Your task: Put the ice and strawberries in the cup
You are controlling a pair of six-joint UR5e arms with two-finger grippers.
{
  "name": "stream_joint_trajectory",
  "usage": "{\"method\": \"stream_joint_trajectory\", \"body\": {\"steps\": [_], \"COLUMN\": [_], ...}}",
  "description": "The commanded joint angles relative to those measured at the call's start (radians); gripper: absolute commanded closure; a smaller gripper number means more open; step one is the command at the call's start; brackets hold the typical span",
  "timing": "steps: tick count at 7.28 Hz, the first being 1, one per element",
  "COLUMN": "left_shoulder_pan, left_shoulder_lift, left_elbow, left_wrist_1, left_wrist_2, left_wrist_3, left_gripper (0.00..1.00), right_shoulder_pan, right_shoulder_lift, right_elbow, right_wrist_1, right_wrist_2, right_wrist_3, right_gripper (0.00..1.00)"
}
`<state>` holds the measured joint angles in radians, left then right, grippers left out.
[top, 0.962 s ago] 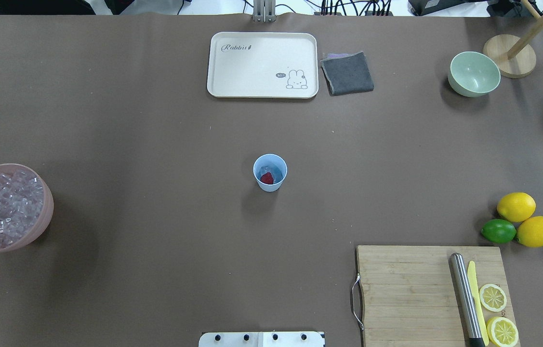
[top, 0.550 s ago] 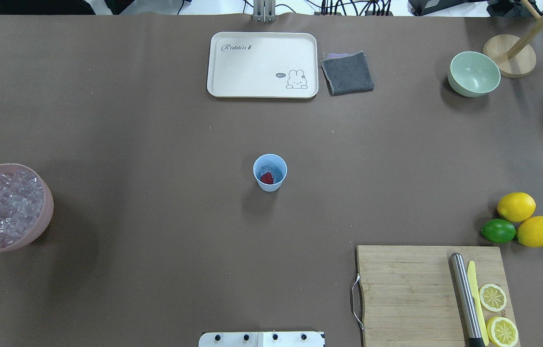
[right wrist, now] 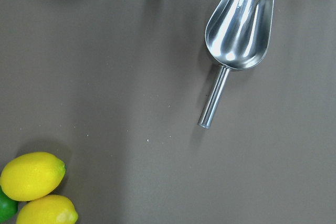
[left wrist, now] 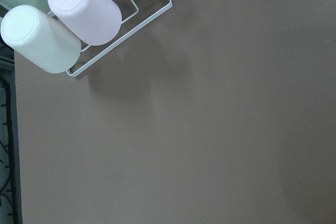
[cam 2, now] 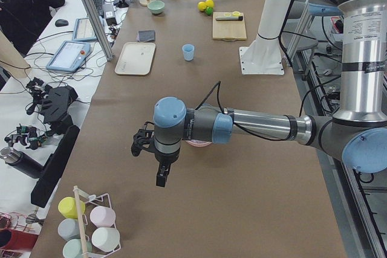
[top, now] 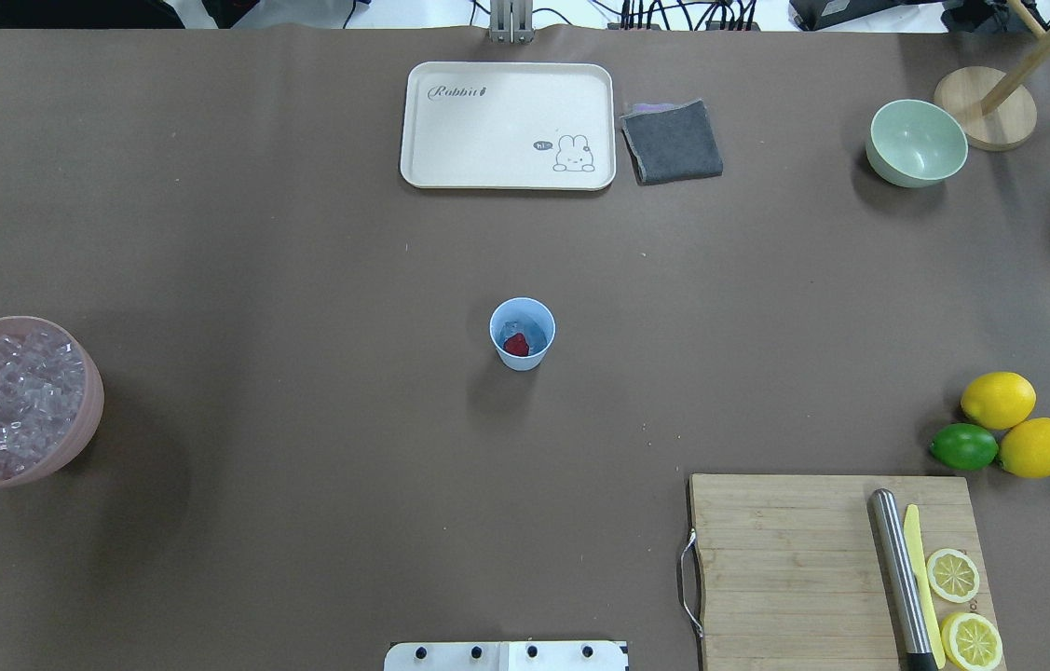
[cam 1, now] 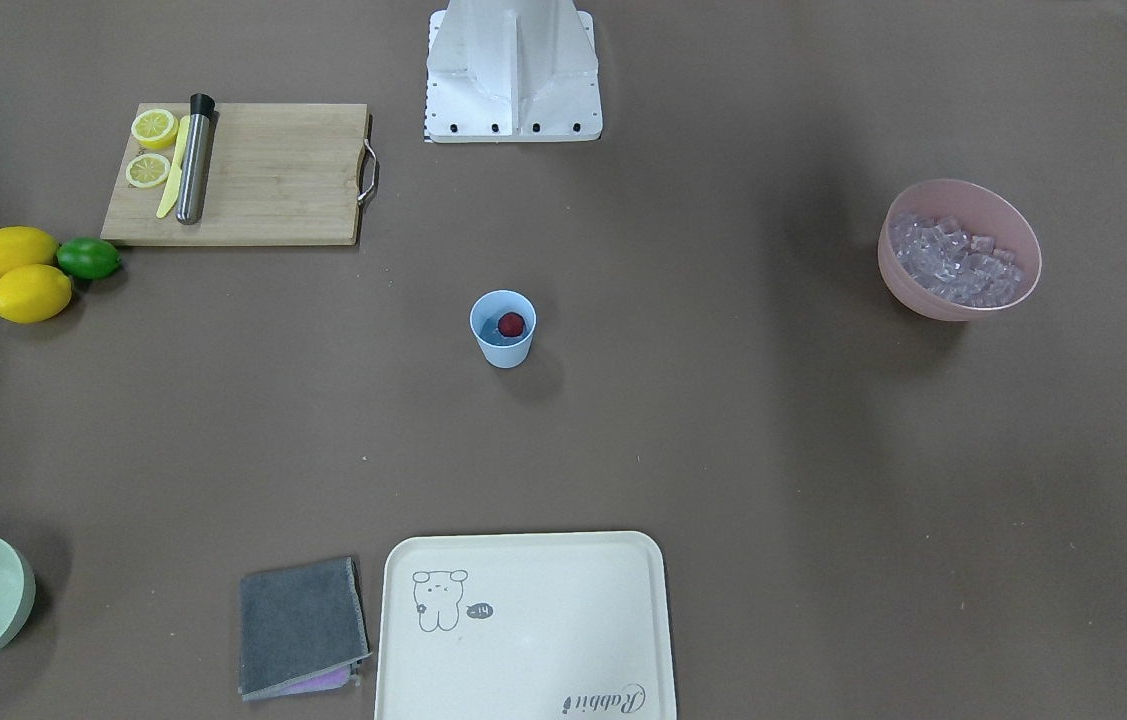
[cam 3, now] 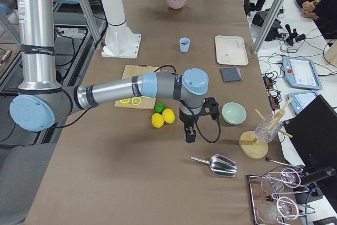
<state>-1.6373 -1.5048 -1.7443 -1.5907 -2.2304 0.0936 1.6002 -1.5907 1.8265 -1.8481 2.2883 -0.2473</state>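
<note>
The brown, matte table [top: 301,280] fills the overhead view, its covering faintly creased. In each side view the near arm is a grey metal tube with pale blue joint caps. The left arm [cam 2: 260,126] crosses mid-frame and the right arm [cam 3: 110,93] reaches in from the left edge. The left tool [cam 2: 161,176] and the right tool [cam 3: 190,133] hang dark and small above the table. They are seen only from the side, so I cannot tell how far either is open, but neither holds anything.

A slatted bamboo cutting board [top: 785,559] is cut off at the bottom right of the overhead view. A smooth cream tray [top: 487,121] lies at top centre. At the left edge, partly cropped, a round pink bowl [top: 94,410] is heaped with glassy ice cubes [top: 12,401].

The tapered light blue plastic cup [top: 522,362] stands upright at mid-frame. Inside it sits the red strawberry [top: 516,345], with a clear cube behind it that is hard to make out.
</note>
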Motion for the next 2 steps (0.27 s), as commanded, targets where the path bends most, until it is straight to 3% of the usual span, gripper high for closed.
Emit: {"method": "stream_joint_trajectory", "body": {"steps": [1, 2], "left_shoulder_pan": [0.016, 0.02], "left_shoulder_lift": [0.0, 0.0], "left_elbow": [0.0, -0.001], "left_wrist_1": [0.0, 0.0], "left_wrist_2": [0.0, 0.0], "left_wrist_3": [0.0, 0.0], "left_gripper": [0.03, 0.02], "right_shoulder_pan": [0.0, -0.002], "right_shoulder_lift": [-0.012, -0.017], "right_elbow": [-0.007, -0.007], "right_wrist_1": [0.001, 0.003], "right_wrist_2": [-0.001, -0.001], "right_wrist_3": [-0.004, -0.004], "right_gripper": [0.0, 0.0]}}
